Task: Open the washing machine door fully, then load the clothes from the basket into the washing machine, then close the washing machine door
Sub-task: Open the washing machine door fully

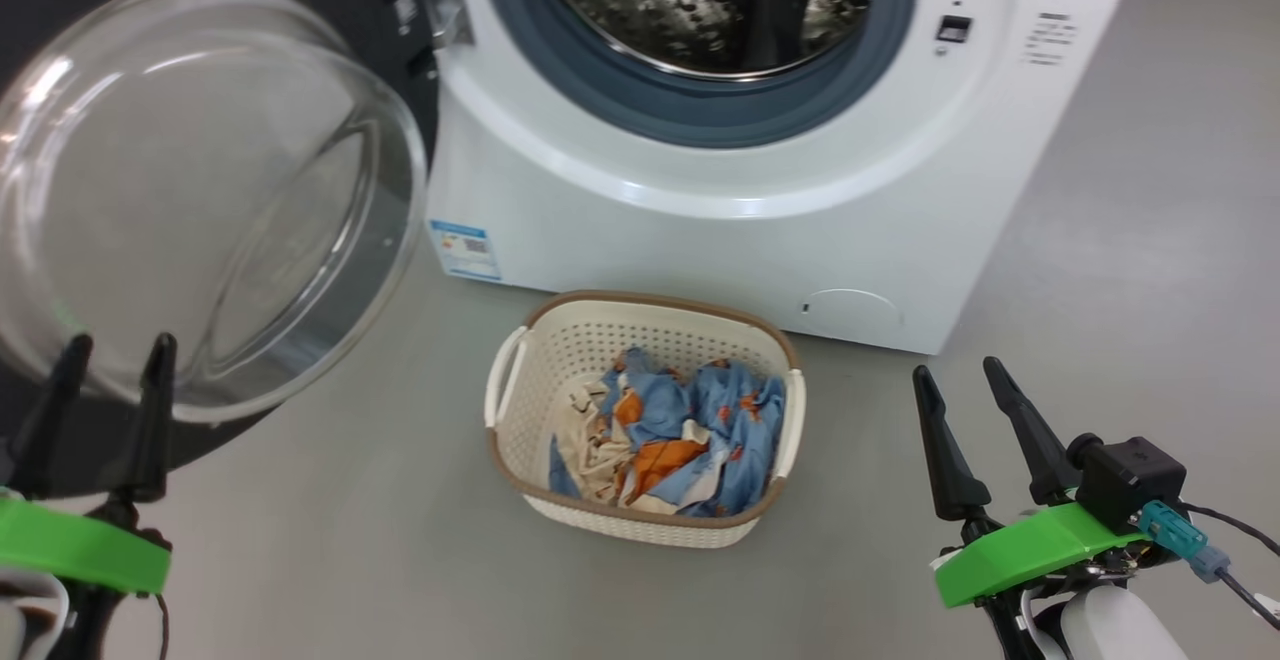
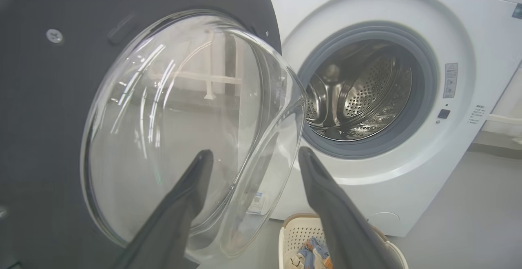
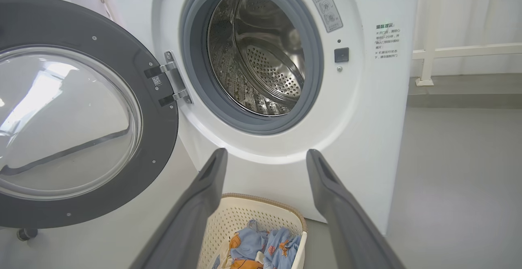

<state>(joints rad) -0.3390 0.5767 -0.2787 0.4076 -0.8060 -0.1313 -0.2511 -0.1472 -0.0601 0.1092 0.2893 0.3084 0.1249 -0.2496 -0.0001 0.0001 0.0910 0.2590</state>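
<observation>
The washing machine door [image 1: 200, 200] stands wide open beside the washing machine [image 1: 700, 230]. Loading is judged the step in hand. The clothes [image 1: 680, 420] lie in the basket [image 1: 650, 302] before the machine. The left gripper [image 1: 118, 345] and right gripper [image 1: 957, 372] are spread wide, empty. A descent onto the clothes is called for next.

door [image 1: 200, 200]: clear glossy glass | drum [image 1: 700, 10]: perforated shiny steel | basket [image 1: 650, 302]: matt plastic (woven-look rim)

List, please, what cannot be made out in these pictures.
Head view: top of the washing machine, cut off by the upper edge.
Right wrist view: part of the basket and clothes, hidden behind the right claw and bottom edge.
Right wrist view: warning label print, too small.
</observation>
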